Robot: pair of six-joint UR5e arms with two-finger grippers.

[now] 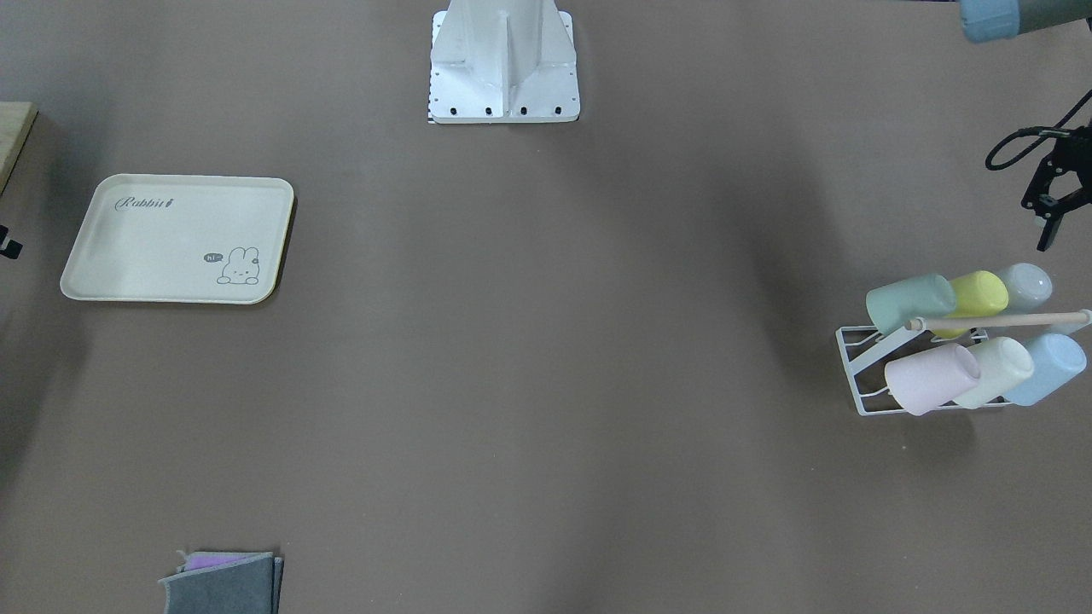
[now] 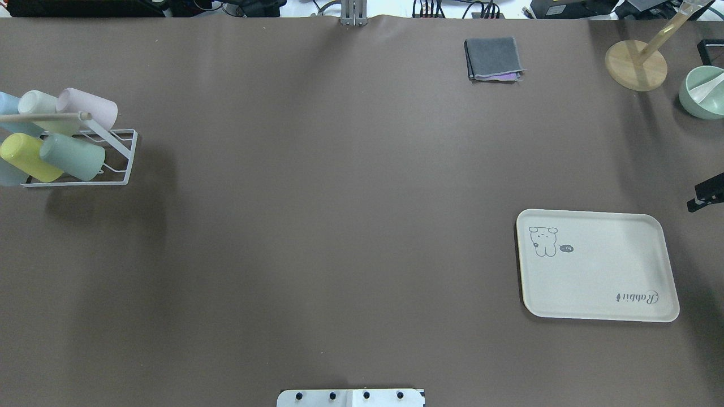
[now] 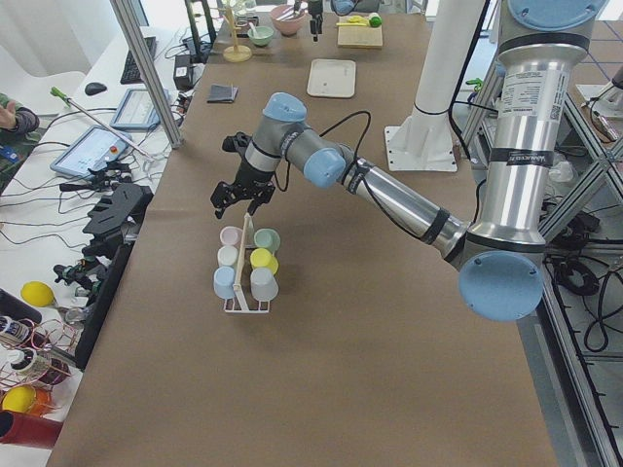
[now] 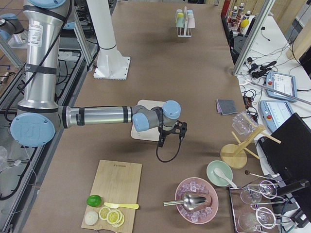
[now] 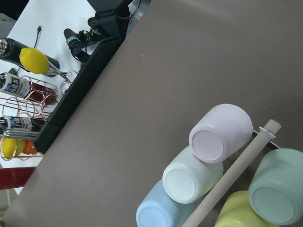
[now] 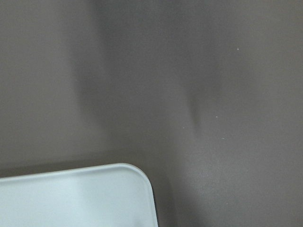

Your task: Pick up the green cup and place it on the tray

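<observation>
Nothing was done: the green cup (image 1: 909, 300) sat racked at the worktop's left edge, tray (image 1: 128, 256) cupless near the right; left gripper (image 1: 1051, 209) gaped empty, and so did the right gripper (image 2: 704, 199).

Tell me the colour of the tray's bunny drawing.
The bunny drawing is grey on the cream tray; exterior front-facing view shows it best.

You have the cup rack (image 2: 132, 155) on the worktop (image 2: 339, 198) at the robot's left end, the tray (image 2: 611, 271) well apart at its right end, and the folded cloths (image 2: 493, 56) at the far edge, nearer the tray.
</observation>
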